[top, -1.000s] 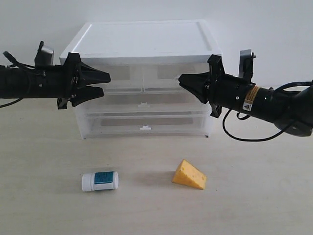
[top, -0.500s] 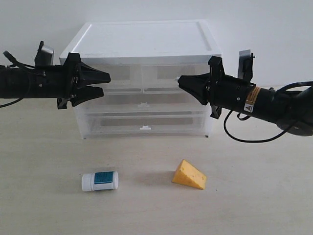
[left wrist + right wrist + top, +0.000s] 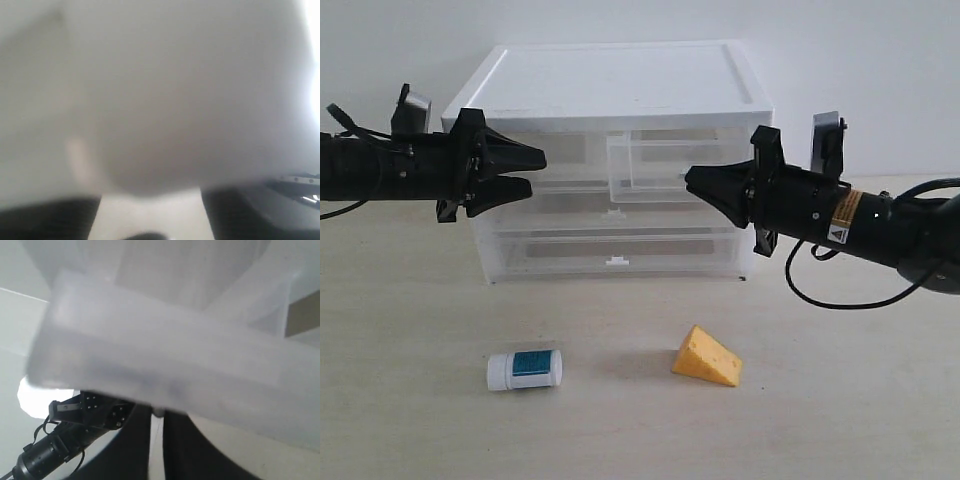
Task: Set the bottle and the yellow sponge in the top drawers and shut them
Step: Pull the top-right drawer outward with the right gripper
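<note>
We see the right gripper (image 3: 690, 179) pinched shut on the tab of the right top drawer (image 3: 645, 168), drawer partly out — thin hold may slip, or drag the cabinet (image 3: 620, 80). Left gripper (image 3: 537, 170) open, empty.

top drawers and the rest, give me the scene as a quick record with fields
sides of things: as in the exterior view
left top drawer: shut
right top drawer: pulled partly out of the cabinet
right pincer: shut on the right top drawer's front tab
left pincer: open, empty, by the cabinet's left edge at top-drawer height
bottle: on its side on the table, front left
yellow sponge: on the table, right of the bottle, apart
in drawers: neither item yet
</note>
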`<state>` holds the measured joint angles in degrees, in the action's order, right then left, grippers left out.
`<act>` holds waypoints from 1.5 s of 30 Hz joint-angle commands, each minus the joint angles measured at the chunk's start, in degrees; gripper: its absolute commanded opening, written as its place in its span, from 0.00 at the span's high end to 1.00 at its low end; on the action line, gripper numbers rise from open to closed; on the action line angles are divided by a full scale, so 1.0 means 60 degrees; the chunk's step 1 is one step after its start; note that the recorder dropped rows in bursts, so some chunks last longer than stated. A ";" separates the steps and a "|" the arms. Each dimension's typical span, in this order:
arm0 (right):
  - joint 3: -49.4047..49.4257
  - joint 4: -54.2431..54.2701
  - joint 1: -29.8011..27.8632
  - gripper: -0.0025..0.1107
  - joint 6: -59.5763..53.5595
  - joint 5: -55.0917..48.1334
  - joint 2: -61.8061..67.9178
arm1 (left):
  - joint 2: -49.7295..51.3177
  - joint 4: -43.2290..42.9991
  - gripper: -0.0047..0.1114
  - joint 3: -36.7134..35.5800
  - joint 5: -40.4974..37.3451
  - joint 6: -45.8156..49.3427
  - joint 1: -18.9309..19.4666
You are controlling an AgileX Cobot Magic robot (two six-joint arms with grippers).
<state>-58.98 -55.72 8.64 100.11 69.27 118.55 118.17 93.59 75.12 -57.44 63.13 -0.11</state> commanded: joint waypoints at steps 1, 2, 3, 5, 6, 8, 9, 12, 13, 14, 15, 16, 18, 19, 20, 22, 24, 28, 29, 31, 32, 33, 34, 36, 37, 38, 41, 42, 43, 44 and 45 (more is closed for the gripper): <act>0.0335 -0.0197 -0.0010 0.98 -0.0215 0.0115 -0.0426 | 0.0045 0.0556 0.50 0.0179 0.1189 0.0257 0.0009; 0.0445 -0.0175 -0.0010 0.98 -0.0302 0.0115 -0.0464 | 0.0045 0.0556 0.50 0.0179 0.1189 0.0257 0.0009; 0.0537 -0.0149 -0.0010 0.98 -0.0320 0.0115 -0.0531 | 0.0045 0.0556 0.50 0.0179 0.1189 0.0257 0.0009; 0.0759 -0.0149 -0.0010 0.98 -0.0457 0.0115 -0.0683 | 0.0045 0.0559 0.50 0.0179 0.1214 0.0257 0.0009; 0.0840 -0.0196 -0.0010 0.98 -0.0499 0.0115 -0.0723 | 0.0045 0.0559 0.50 0.0179 0.1269 0.0257 0.0009; 0.1046 -0.0249 -0.0010 0.98 -0.0575 0.0115 -0.0885 | 0.0045 0.0525 0.50 0.0179 0.1338 0.0257 0.0009; 0.1132 -0.0249 -0.0010 0.98 -0.0629 0.0115 -0.0908 | 0.0045 0.0508 0.50 0.0179 0.1338 0.0257 0.0009; 0.1458 -0.0265 -0.0010 0.98 -0.0795 0.0115 -0.1125 | 0.0045 0.0508 0.50 0.0179 0.1338 0.0257 0.0009; 0.1586 -0.0241 -0.0010 0.98 -0.0861 0.0115 -0.1203 | 0.0045 0.0508 0.50 0.0179 0.1338 0.0257 0.0009; 0.1654 -0.0241 -0.0010 0.98 -0.0878 0.0115 -0.1289 | 0.0045 0.0508 0.50 0.0179 0.1338 0.0257 0.0009; 0.1731 -0.0260 -0.0010 0.98 -0.0897 0.0115 -0.1362 | 0.0045 0.0508 0.50 0.0179 0.1338 0.0257 0.0009; 0.1848 -0.0297 -0.0010 0.98 -0.0911 0.0115 -0.1481 | 0.0045 0.0506 0.50 0.0179 0.1359 0.0257 0.0009; 0.2016 -0.0340 -0.0010 0.98 -0.0961 0.0115 -0.1658 | 0.0045 0.0506 0.50 0.0179 0.1359 0.0257 0.0009; 0.2140 -0.0340 -0.0010 0.98 -0.1013 0.0115 -0.1799 | 0.0045 0.0506 0.50 0.0179 0.1359 0.0257 0.0009; 0.2221 -0.0340 -0.0010 0.98 -0.1008 0.0115 -0.1892 | 0.0045 0.0506 0.50 0.0179 0.1359 0.0257 0.0009; 0.2420 -0.0365 -0.0010 0.98 -0.1048 0.0115 -0.2094 | 0.0045 0.0506 0.50 0.0179 0.1359 0.0257 0.0009; 0.2609 -0.0399 -0.0010 0.98 -0.1048 0.0115 -0.2215 | 0.0045 0.0488 0.50 0.0179 0.1360 0.0257 0.0009; 0.2957 -0.0421 -0.0010 0.98 -0.1097 0.0115 -0.2354 | 0.0045 0.0488 0.50 0.0179 0.1360 0.0257 0.0009; 0.3008 -0.0421 -0.0010 0.98 -0.1126 0.0115 -0.2355 | 0.0045 0.0488 0.50 0.0179 0.1360 0.0257 0.0009; 0.3151 -0.0442 -0.0010 0.98 -0.1148 0.0115 -0.2355 | 0.0045 0.0488 0.50 0.0179 0.1360 0.0257 0.0009; 0.3240 -0.0424 -0.0010 0.98 -0.1228 0.0115 -0.2355 | 0.0045 0.0470 0.50 0.0179 0.1360 0.0257 0.0009; 0.3289 -0.0424 -0.0010 0.98 -0.1222 0.0115 -0.2355 | 0.0045 0.0470 0.50 0.0179 0.1360 0.0257 0.0009; 0.3331 -0.0443 -0.0010 0.98 -0.1279 0.0115 -0.2355 | 0.0045 0.0470 0.50 0.0179 0.1360 0.0257 0.0009; 0.3374 -0.0481 -0.0010 0.98 -0.1277 0.0115 -0.2355 | 0.0045 0.0470 0.50 0.0179 0.1360 0.0257 0.0009; 0.3378 -0.0567 0.0009 0.98 -0.1277 0.0115 -0.2355 | 0.0045 0.0470 0.50 0.0179 0.1360 0.0257 0.0009; 0.3378 -0.0666 0.0009 0.98 -0.1277 0.0115 -0.2355 | 0.0045 0.0470 0.50 0.0179 0.1360 0.0257 0.0009; 0.3333 -0.0726 0.0009 0.98 -0.1472 0.0115 -0.2355 | 0.0045 0.0452 0.50 0.0179 0.1360 0.0257 0.0009; 0.3247 -0.0857 0.0009 0.97 -0.1551 0.0115 -0.2355 | 0.0045 0.0429 0.50 0.0179 0.1338 0.0257 0.0009; 0.3143 -0.1079 0.0009 0.95 -0.1546 0.0115 -0.2355 | 0.0045 0.0429 0.50 0.0179 0.1338 0.0257 0.0009; 0.3093 -0.1247 0.0009 0.90 -0.1546 0.0115 -0.2355 | 0.0045 0.0408 0.50 0.0179 0.1338 0.0257 0.0009; 0.3075 -0.1349 0.0009 0.85 -0.1546 0.0115 -0.2355 | 0.0045 0.0379 0.50 0.0179 0.1338 0.0257 0.0009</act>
<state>-39.69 -60.88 8.64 92.00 68.85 104.98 118.17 93.16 75.21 -57.11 63.22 -0.25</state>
